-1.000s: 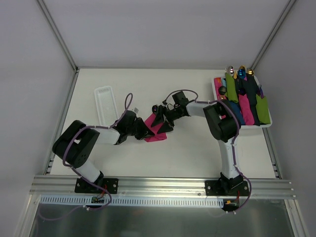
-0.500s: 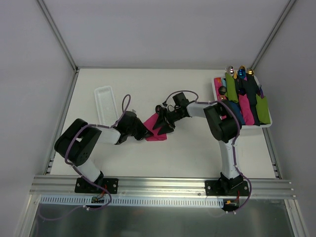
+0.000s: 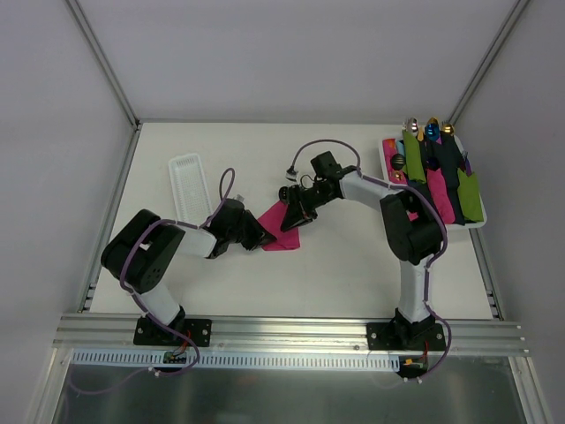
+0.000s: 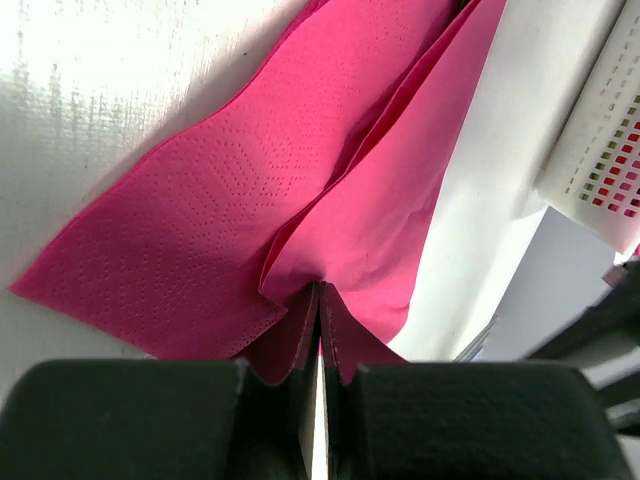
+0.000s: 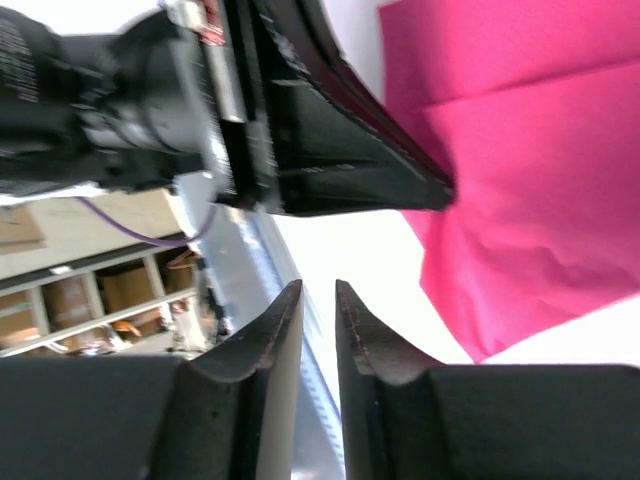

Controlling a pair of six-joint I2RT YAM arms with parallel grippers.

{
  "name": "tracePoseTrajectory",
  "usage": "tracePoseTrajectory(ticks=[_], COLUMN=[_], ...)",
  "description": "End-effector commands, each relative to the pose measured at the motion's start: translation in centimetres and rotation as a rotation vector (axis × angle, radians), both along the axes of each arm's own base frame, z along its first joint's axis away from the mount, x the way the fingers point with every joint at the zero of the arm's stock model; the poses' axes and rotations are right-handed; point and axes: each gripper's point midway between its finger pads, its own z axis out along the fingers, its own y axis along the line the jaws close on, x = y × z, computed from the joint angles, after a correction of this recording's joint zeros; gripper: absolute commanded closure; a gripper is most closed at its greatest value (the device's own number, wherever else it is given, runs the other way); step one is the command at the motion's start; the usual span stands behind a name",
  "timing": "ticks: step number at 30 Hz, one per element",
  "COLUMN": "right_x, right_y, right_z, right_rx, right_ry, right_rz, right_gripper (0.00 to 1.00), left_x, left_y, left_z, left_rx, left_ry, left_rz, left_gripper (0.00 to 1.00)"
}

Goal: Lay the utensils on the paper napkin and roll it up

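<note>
The magenta paper napkin (image 3: 281, 231) lies folded on the table between both arms, its layers loosely overlapped (image 4: 250, 200). My left gripper (image 3: 262, 238) is shut on the napkin's left edge, a fold of pink paper pinched between its jaws (image 4: 320, 292). My right gripper (image 3: 291, 221) hovers at the napkin's upper right side. Its jaws stand a narrow gap apart with nothing between them (image 5: 318, 290), and the napkin (image 5: 520, 180) lies off to one side of them. Shiny utensil ends show in the tray at the far right.
A narrow white ridged tray (image 3: 188, 187) lies at the left behind my left arm. A white tray (image 3: 481, 224) at the far right holds several rolled napkins (image 3: 413, 157) in green, blue, pink and black.
My right gripper has narrowed from wide open to a slim gap and drawn back up and right off the napkin. My left gripper keeps its pinch and has barely moved.
</note>
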Motion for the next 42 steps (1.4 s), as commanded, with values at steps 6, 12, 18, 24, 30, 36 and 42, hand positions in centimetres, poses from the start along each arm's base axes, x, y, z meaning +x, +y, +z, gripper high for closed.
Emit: tracePoseTrajectory(ticks=[6, 12, 18, 24, 30, 36, 42], right_x=[-1.6, -2.5, -3.5, -5.6, -5.9, -1.3, 4.4], right_y=[-1.2, -1.7, -2.5, -3.0, -1.9, -0.6, 0.7], right_z=[-3.3, -7.2, -9.6, -9.7, -4.4, 2.3, 2.0], right_rx=[-0.1, -0.183, -0.227, -0.213, -0.059, 0.041, -0.016], right_ry=[-0.067, -0.03, 0.022, 0.095, 0.064, -0.142, -0.213], right_rz=[0.078, 0.087, 0.076, 0.051, 0.055, -0.012, -0.079], right_gripper=[0.83, 0.85, 0.86, 0.86, 0.82, 0.76, 0.75], left_x=[-2.4, -2.4, -2.6, -3.2, -4.7, -6.1, -6.3], left_y=[2.3, 2.3, 2.3, 2.5, 3.0, 3.6, 3.6], left_z=[-4.1, -4.1, -4.1, -4.1, -4.4, -4.9, -4.9], left_rx=[0.126, 0.126, 0.123, 0.125, 0.131, 0.148, 0.147], left_ry=[0.101, 0.102, 0.103, 0.103, 0.118, 0.133, 0.134], left_rz=[-0.009, -0.012, -0.019, -0.034, -0.069, -0.094, -0.101], left_gripper=[1.0, 1.0, 1.0, 1.0, 1.0, 1.0, 1.0])
